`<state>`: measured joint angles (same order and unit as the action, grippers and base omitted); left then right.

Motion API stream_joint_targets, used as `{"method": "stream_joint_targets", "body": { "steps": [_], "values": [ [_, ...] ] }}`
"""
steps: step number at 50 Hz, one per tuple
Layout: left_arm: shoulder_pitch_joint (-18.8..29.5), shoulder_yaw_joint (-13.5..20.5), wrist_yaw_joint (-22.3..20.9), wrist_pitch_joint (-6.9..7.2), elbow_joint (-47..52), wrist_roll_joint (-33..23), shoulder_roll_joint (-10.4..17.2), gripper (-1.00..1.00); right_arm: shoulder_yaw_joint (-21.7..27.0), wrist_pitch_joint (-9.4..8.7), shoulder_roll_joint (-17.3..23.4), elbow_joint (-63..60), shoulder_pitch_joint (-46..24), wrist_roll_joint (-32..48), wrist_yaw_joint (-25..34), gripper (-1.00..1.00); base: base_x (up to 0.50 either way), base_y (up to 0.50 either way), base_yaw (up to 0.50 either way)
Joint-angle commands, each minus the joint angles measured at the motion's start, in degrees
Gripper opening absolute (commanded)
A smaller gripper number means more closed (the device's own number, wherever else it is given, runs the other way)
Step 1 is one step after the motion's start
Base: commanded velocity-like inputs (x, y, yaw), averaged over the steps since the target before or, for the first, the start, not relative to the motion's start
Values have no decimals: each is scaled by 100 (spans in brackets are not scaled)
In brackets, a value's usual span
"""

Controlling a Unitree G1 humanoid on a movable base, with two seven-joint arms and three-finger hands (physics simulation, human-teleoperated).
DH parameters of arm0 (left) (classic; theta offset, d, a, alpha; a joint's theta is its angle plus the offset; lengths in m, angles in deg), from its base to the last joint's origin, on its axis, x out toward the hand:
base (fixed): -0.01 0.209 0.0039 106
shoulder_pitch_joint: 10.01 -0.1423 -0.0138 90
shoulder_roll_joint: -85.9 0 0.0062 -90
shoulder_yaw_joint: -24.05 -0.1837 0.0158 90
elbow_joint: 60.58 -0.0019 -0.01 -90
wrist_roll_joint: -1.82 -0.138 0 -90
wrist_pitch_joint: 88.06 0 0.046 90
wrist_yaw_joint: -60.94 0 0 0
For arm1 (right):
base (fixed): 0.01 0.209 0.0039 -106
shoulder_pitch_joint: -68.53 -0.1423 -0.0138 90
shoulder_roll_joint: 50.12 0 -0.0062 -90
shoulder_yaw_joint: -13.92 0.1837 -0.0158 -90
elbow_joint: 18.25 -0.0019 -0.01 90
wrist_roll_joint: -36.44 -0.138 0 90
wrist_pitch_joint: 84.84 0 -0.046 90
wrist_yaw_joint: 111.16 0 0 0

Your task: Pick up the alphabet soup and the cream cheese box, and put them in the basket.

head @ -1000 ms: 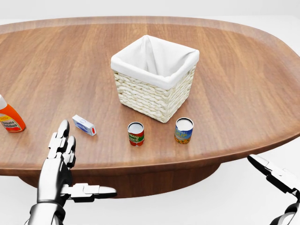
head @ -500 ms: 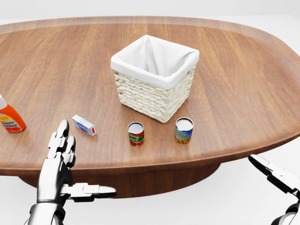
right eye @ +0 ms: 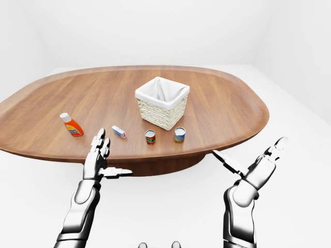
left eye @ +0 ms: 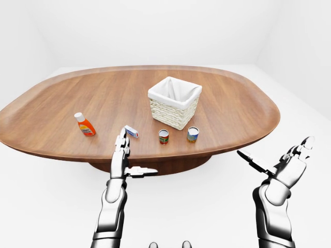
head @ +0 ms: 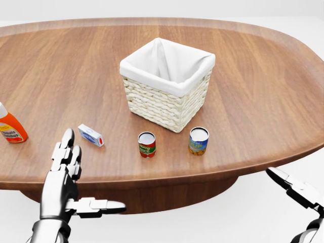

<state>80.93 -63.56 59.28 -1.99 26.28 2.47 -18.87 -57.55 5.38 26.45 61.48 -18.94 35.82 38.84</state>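
A: Item one, the table (head: 263,91): oval, brown wood. What stands on it?

B: A woven basket (head: 167,93) with a white cloth lining, near the middle, upright. Below it in the head view, two cans standing upright and apart: the tomato sauce (head: 147,145) with a red and green label, and to its right the alphabet soup with a blue and yellow label (head: 198,140).

A: And the cream cheese box (head: 91,135)?

B: Lying flat to the left of the tomato sauce, white and blue with a red end. Farther left, at the head view's edge, an orange bottle (head: 11,127).

A: The hands?

B: The left hand (head: 68,174) is at the table's near edge below the box, fingers spread, thumb out sideways, holding nothing. The right hand (left eye: 282,163) hangs off the table to the right, fingers likewise splayed and empty.
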Motion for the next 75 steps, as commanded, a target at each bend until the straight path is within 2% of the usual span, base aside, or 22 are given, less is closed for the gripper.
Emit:
{"method": "stream_joint_targets", "body": {
  "steps": [1,3,4,7,13,14,18,28,31,35,37,41,48,52,55,56,59,61,62,69,75],
  "values": [
    [-13,-40,-15,-94,-4,-35,-9,100,63,70,-2,106,-19,24,0,100,0,0,0],
    [17,-10,-24,-107,-65,6,-5,100,77,9,-6,-6,9,-7,0,100,0,0,0],
    [16,-6,-25,-107,-62,15,-4,100,96,105,-5,72,-4,30,0,100,0,0,0],
    [14,-20,-32,-107,-83,5,-5,100,99,157,10,147,-26,31,0,100,0,0,0],
    [-8,-40,-35,-83,-19,-14,-9,100,100,205,10,120,-6,19,0,100,0,0,0],
    [-3,-44,-37,-105,-43,-25,-9,100,93,164,3,39,17,14,0,100,0,0,0],
    [16,-34,-39,-107,-89,-25,-6,100,100,232,7,118,4,10,0,100,0,0,0],
    [44,-25,-36,-107,-152,-21,-5,100,97,102,8,24,16,0,0,100,0,0,0],
    [21,-33,-31,-107,-92,-23,-8,100,101,153,15,107,-9,12,0,100,20,0,0],
    [63,-18,-34,-107,-189,-17,-1,100,97,121,5,50,11,13,0,100,23,0,0],
    [61,-17,-33,-107,-178,-13,-1,100,98,170,9,116,-7,15,0,100,24,0,0],
    [39,-22,-14,-107,-96,-17,-6,100,96,135,10,64,4,15,0,100,24,0,0],
    [23,-24,-25,-107,-81,-6,-6,100,104,184,8,101,4,13,0,100,24,0,0],
    [-14,-32,-15,-55,29,-11,-12,100,103,197,8,115,1,19,0,100,24,0,0],
    [-15,-30,-8,-67,27,-17,-12,100,96,183,6,93,7,29,0,100,24,0,0],
    [-28,-29,-2,-23,89,-10,-15,100,95,191,6,107,4,31,0,100,23,0,0],
    [3,-15,3,-103,-15,-12,-10,100,92,189,9,107,0,34,0,100,23,0,0],
    [-6,-17,7,-92,7,-13,-10,100,96,224,12,152,-8,33,0,100,22,0,0],
    [-9,-16,14,-83,19,-14,-11,100,91,164,7,71,8,33,0,100,21,0,0],
    [8,-2,70,-98,-13,-48,-2,100,93,191,6,95,5,35,0,100,21,0,0],
    [-66,0,108,-27,179,-55,-11,100,110,161,-8,40,21,25,0,100,21,0,0]
  ]
}}
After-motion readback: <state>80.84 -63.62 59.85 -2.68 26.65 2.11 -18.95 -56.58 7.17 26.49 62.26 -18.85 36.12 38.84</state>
